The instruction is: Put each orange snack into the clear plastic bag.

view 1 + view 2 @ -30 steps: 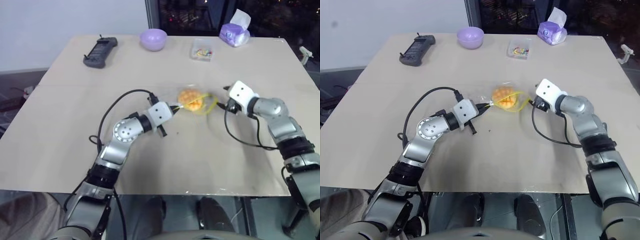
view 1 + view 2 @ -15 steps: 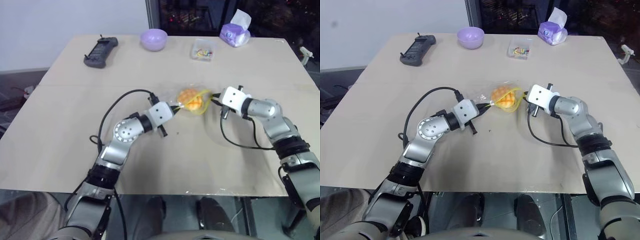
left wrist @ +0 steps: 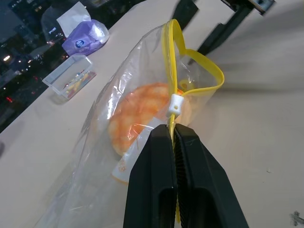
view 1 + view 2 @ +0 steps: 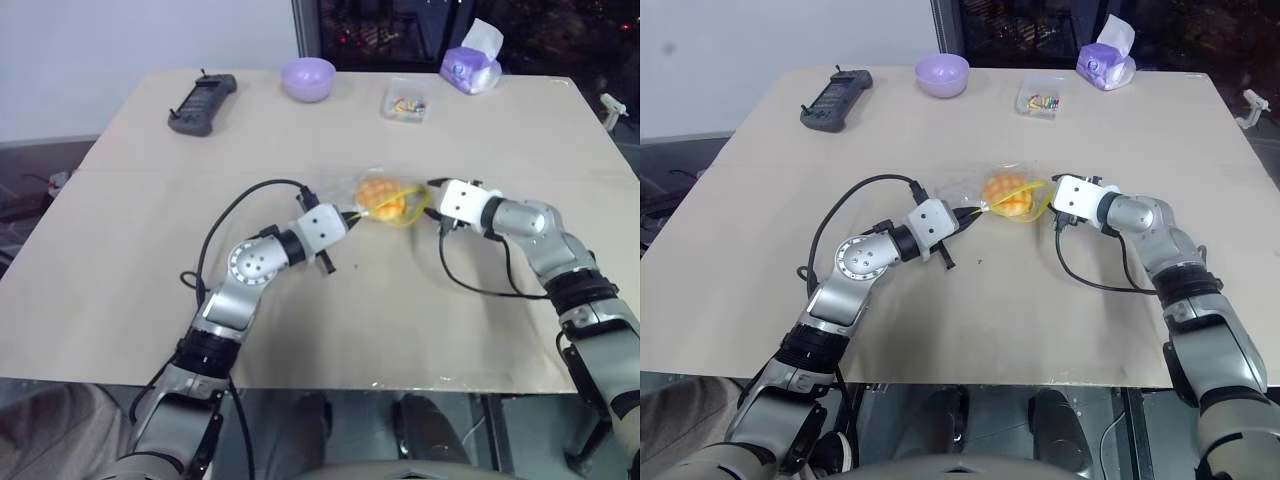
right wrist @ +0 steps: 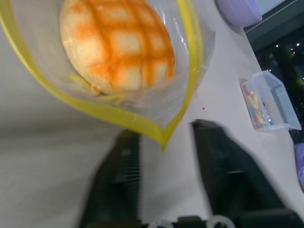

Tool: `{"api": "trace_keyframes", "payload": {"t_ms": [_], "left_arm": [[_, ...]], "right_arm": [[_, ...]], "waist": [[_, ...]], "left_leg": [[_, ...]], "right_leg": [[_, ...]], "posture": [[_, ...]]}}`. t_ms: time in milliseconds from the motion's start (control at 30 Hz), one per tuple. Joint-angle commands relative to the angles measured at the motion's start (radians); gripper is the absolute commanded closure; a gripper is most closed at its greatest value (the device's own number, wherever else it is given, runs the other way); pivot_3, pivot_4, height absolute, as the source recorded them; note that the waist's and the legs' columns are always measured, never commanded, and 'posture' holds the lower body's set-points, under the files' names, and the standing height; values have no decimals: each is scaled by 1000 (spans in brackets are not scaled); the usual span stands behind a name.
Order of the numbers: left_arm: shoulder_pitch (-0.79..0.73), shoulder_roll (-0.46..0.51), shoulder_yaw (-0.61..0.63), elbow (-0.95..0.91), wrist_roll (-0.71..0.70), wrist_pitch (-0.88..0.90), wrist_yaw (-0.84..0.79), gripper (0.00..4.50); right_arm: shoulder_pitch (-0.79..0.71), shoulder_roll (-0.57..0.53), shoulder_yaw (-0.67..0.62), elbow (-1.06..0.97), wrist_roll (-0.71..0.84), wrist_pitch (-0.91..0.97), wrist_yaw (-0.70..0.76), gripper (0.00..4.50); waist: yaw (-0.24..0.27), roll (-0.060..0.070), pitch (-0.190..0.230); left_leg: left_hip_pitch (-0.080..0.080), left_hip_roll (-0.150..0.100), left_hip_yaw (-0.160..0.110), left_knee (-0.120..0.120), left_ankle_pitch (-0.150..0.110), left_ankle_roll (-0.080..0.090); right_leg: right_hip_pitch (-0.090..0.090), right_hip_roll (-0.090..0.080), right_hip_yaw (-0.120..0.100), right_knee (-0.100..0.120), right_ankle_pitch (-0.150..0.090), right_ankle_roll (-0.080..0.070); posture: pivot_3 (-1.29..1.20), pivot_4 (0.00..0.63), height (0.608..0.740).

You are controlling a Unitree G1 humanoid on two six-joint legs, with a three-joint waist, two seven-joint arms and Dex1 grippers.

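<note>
The round, domed orange-yellow bun with a criss-cross top (image 5: 116, 45) sits inside the crinkly clear plastic zip bag with a yellow seal strip (image 3: 142, 95), near the middle of the beige worktop (image 4: 120, 250). The bag mouth gapes open toward the right arm. Left end effector (image 3: 174, 130) is pinched tight on the yellow seal strip, just below the white slider. Right end effector (image 5: 164, 147) has its two black fingers spread wide, one on either side of the pointed corner of the yellow seal (not gripping it, corner sits in the gap).

Along the far edge of the worktop: black handheld controller (image 4: 200, 102), lilac bowl (image 4: 306, 77), small clear box of coloured bits (image 4: 404, 100), purple tissue pack with white tissue sticking up (image 4: 470, 62). All well apart from the bag.
</note>
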Motion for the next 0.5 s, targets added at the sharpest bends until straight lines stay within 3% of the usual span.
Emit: {"api": "trace_keyframes", "payload": {"t_ms": [33,200,300,433,467,500], "left_arm": [[2,-2,3,-37,1,-14,13,4500],[2,-3,3,-36,3,-16,14,4500],[-1,-3,5,-31,4,-16,16,4500],[-1,-4,5,-31,4,-16,18,4500],[-1,-4,4,-31,5,-16,19,4500],[-2,-4,4,-30,5,-17,19,4500]], "right_arm": [[-25,2,-26,-5,10,-19,-31,144],[-25,5,-17,-5,14,-28,-19,30],[-28,9,-17,-5,16,-34,-17,890],[-32,13,-17,1,11,-39,-19,2908],[-32,13,-16,1,11,-40,-20,3141],[-33,14,-16,3,10,-41,-20,3758]], "waist": [[0,0,0],[-1,0,0],[-1,0,0],[0,0,0],[0,0,0],[0,0,0]], "left_leg": [[0,0,0,0,0,0],[0,0,0,0,0,0],[0,0,0,0,0,0],[0,0,0,0,0,0],[0,0,0,0,0,0],[0,0,0,0,0,0]], "right_leg": [[0,0,0,0,0,0],[0,0,0,0,0,0],[0,0,0,0,0,0],[0,0,0,0,0,0],[0,0,0,0,0,0],[0,0,0,0,0,0]], "posture": [[0,150,740],[0,150,740],[0,150,740],[0,150,740],[0,150,740],[0,150,740]]}}
